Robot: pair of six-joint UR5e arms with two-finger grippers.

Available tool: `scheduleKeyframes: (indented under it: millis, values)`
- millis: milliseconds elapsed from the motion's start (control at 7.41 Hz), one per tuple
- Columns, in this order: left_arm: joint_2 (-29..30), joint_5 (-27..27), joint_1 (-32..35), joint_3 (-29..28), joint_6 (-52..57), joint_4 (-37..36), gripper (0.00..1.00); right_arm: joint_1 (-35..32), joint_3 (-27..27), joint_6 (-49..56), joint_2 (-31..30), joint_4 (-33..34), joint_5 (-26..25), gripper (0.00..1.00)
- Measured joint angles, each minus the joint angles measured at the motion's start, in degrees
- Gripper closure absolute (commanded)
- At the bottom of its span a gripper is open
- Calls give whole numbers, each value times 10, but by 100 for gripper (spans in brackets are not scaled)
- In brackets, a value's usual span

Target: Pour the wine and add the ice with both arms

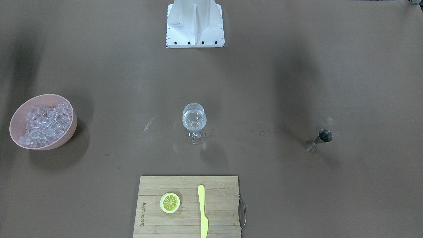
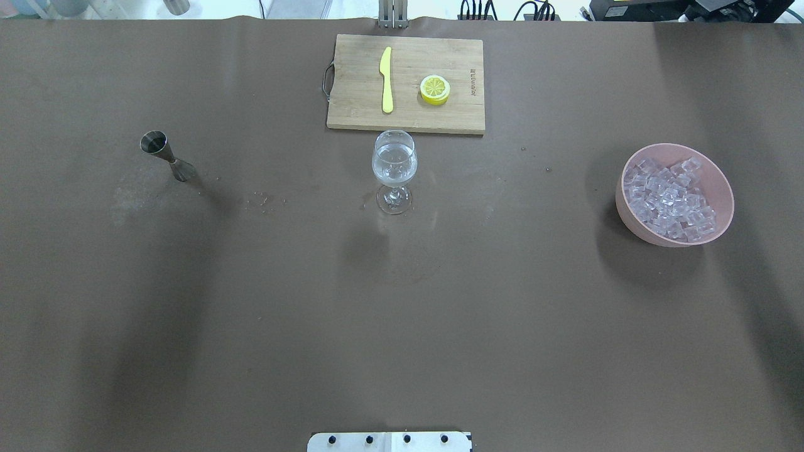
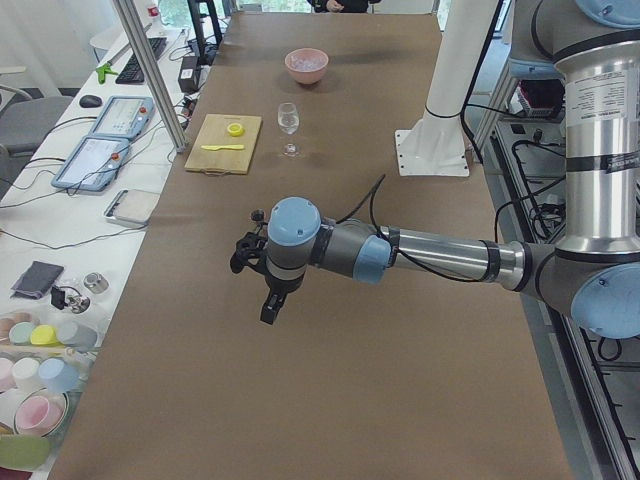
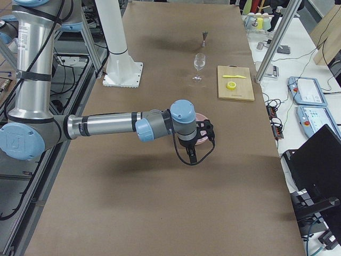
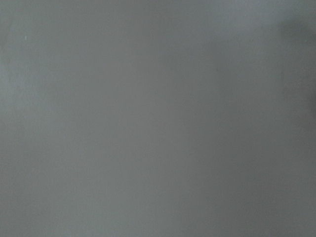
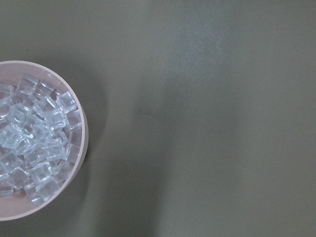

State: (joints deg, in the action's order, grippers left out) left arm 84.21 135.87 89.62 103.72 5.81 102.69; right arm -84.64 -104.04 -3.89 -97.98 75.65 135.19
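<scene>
A wine glass (image 1: 194,120) stands mid-table and holds a little clear wine (image 2: 394,164). A pink bowl (image 1: 70,129) with a heap of ice cubes (image 1: 46,124) sits on my right side; it also shows in the overhead view (image 2: 722,210) and at the left of the right wrist view (image 6: 83,148). A steel jigger (image 2: 164,154) stands on my left side. My left gripper (image 3: 248,258) and right gripper (image 4: 205,131) hover above the table and show only in the side views. I cannot tell whether they are open or shut. The left wrist view shows only bare table.
A wooden cutting board (image 2: 358,94) lies beyond the glass, with a yellow knife (image 2: 386,78) and a lemon half (image 2: 434,88) on it. The white pedestal (image 1: 195,24) stands at my base. Trays and cups sit on a side bench (image 3: 60,330).
</scene>
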Motion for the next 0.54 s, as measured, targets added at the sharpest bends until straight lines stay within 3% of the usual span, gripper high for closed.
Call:
scheduleKeyframes:
  millis: [540]
  values:
    - [60,-1,-31,-9,-122,153,1,0,11,-3,4,-11,1,0]
